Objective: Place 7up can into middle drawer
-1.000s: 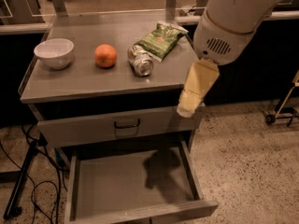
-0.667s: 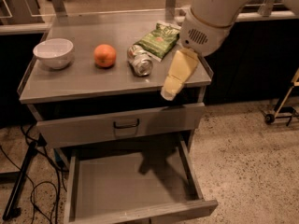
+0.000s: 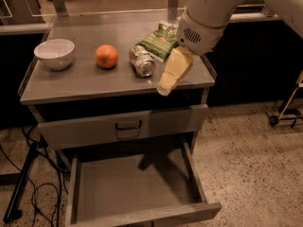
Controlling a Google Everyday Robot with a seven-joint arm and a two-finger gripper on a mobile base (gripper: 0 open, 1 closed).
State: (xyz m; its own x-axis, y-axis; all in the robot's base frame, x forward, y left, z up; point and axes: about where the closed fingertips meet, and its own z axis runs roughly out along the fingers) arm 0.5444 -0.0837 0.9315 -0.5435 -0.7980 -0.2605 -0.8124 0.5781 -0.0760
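7up can [image 3: 143, 62] lying on its side on the table [image 3: 71, 86]; middle drawer [image 3: 132, 193] pulled out at bottom of frame.
Can sits mid-frame between orange [image 3: 107, 56] and green snack bag [image 3: 161, 40]. Its long axis runs upper left to lower right, shiny round end facing lower right. End effector [image 3: 164, 89] hangs just right of the can, angled down-left, tip at the table's front edge. Apart or together: cannot tell.
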